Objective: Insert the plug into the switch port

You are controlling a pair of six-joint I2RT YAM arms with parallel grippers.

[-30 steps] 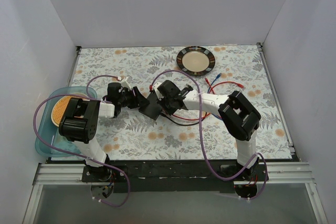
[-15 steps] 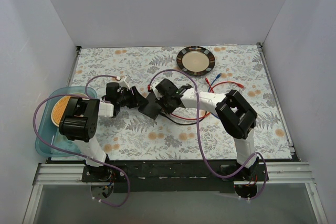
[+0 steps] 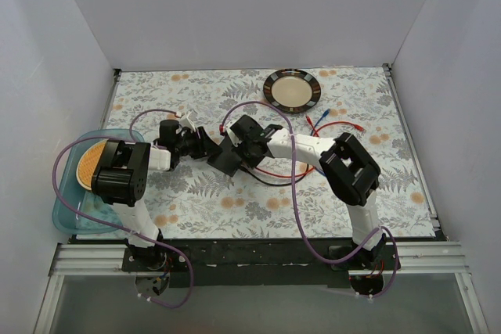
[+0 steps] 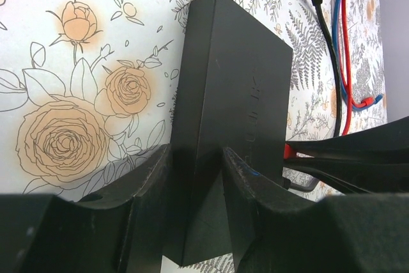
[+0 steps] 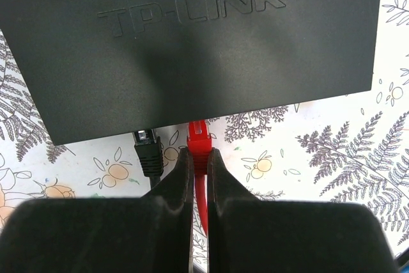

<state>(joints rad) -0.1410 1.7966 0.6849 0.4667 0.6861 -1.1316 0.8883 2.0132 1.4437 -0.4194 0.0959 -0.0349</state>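
The switch is a flat black box (image 5: 192, 43) marked TP-LINK; it also shows in the top view (image 3: 228, 161) and the left wrist view (image 4: 236, 81). My left gripper (image 4: 195, 180) (image 3: 207, 149) is shut on one end of the box, a finger on each face. My right gripper (image 5: 199, 161) (image 3: 239, 149) is shut on the red plug (image 5: 199, 140). The plug's tip meets the box's near edge, where the switch port lies hidden under that edge. A black plug (image 5: 148, 148) sits in the neighbouring port, just left of the red one.
A dark-rimmed round plate (image 3: 292, 89) lies at the back. Loose red and blue cables (image 3: 333, 124) trail right of the arms. A teal tray (image 3: 66, 213) holding an orange dish (image 3: 88, 165) sits at the left edge. White walls enclose the flowered table.
My right arm has pushed a little to the left, toward the box. My left jaws have narrowed slightly on the box. The box has barely shifted.
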